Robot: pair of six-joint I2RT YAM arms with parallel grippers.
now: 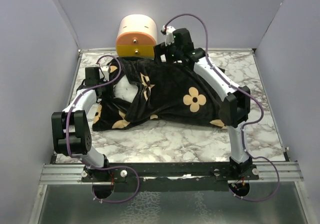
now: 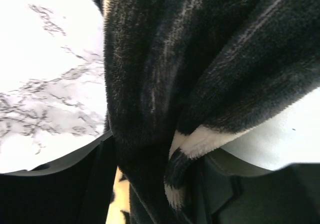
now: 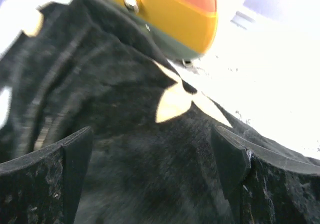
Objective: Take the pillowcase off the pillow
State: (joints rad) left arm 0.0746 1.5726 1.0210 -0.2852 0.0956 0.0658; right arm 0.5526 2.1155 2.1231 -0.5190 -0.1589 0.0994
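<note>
The black pillowcase (image 1: pixel 170 91) with tan flowers lies bunched across the middle of the table, still over most of the pillow. The white pillow (image 1: pixel 125 91) shows through the opening at the left. My left gripper (image 1: pixel 103 75) is at that opening, closing on a bunched fold of the pillowcase (image 2: pixel 150 84), with the white pillow (image 2: pixel 295 134) just to its right. My right gripper (image 1: pixel 163 54) is at the far edge of the pillowcase, open. Its fingers (image 3: pixel 77 154) stand wide apart over the black fabric (image 3: pixel 150 174).
A cream-and-orange cylinder (image 1: pixel 136 36) stands at the back, touching the far edge of the pillowcase, and shows close ahead in the right wrist view (image 3: pixel 170 9). The marble tabletop (image 1: pixel 165 139) is walled on three sides. Bare marble (image 2: pixel 45 84) lies left of the left gripper.
</note>
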